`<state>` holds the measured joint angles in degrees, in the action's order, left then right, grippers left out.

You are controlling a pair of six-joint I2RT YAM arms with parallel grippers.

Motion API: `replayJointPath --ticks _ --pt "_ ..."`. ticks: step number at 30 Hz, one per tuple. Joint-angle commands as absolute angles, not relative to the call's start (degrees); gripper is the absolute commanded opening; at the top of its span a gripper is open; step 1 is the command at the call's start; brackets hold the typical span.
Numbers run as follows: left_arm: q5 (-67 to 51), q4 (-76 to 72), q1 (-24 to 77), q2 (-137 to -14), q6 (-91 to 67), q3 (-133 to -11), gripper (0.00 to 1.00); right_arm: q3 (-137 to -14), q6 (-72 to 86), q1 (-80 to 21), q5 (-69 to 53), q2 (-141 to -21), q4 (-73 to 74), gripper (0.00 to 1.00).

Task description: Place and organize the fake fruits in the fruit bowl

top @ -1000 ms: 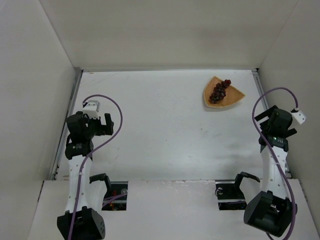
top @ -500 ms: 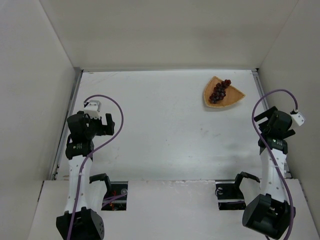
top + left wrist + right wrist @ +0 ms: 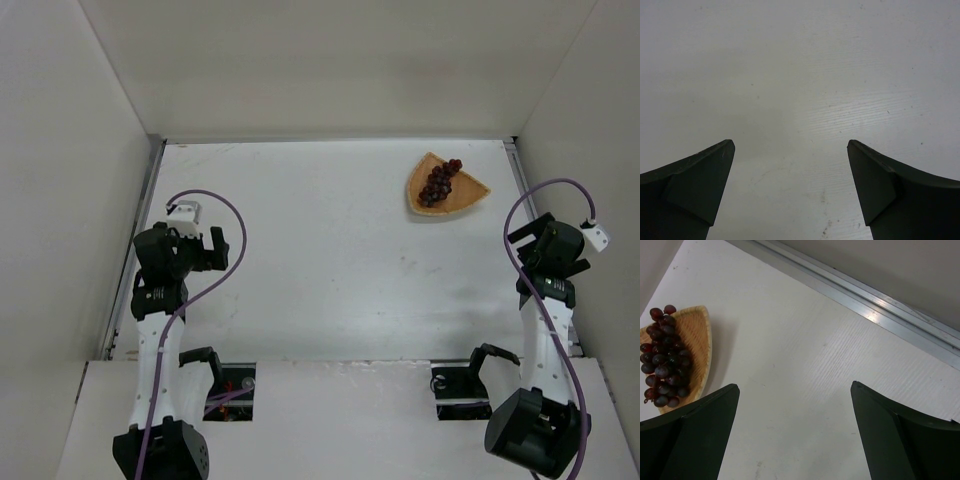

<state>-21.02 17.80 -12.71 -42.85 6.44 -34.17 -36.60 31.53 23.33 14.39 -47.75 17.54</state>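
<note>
2 arms stand at the near edge of the white surface [image 3: 330,230], each folded back over its own side.

On the left, the left tool [image 3: 214,248] sits over a bare stretch of surface, well apart from everything else. In its wrist view the 2 dark fingers [image 3: 695,185] are spread wide, with only pale, lightly scuffed surface showing between them. It grips nothing. A purple cable [image 3: 236,236] loops from that arm's wrist back down toward its base.

Further right, close to the far right corner, lies the fruit bowl [image 3: 472,194], a shallow tan-orange wedge with a lighter rim. The grapes [image 3: 437,183], 1 glossy dark red-purple bunch, lie inside it. They run lengthwise down the dish, and the berries at 1 end reach up to the rim.

On the far right, the right tool [image 3: 524,232] is near the right wall and well apart from the bowl. Its fingers [image 3: 900,440] are also spread wide, with nothing held between them. Its wrist view catches the bowl and the bunch at the left edge, and a metal rail [image 3: 865,295] running along the foot of the wall.
</note>
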Motion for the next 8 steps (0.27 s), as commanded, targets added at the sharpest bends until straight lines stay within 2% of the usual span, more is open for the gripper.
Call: replayJointPath --ticks 1,2,4,5,6,7,8 --pt "-20.39 16.43 -12.53 -42.19 4.93 -36.03 1.0 -36.47 31.9 23.34 13.71 -47.29 15.21 1.0" --pt "-19.87 16.61 -12.53 -42.36 4.31 -36.21 0.99 -36.47 31.9 23.34 13.71 -47.2 15.12 1.0" --pt "-19.25 15.82 -12.53 -42.63 3.96 -36.3 0.83 -36.39 31.9 23.34 13.71 -47.11 15.03 1.0" --pt "-19.77 15.65 -12.61 -42.71 4.39 -36.3 0.79 -36.39 31.9 23.25 13.71 -47.11 15.03 1.0" --pt "-19.86 15.12 -12.61 -42.71 4.48 -36.3 0.78 -36.47 31.99 23.25 13.71 -47.28 15.03 1.0" --pt "-19.34 14.68 -12.7 -42.8 3.96 -36.3 0.83 -36.56 32.08 23.25 13.71 -47.63 14.77 1.0" --pt "-18.99 15.03 -12.7 -42.89 3.78 -36.56 0.98 -36.74 32.08 22.9 13.45 -48.16 14.5 1.0"
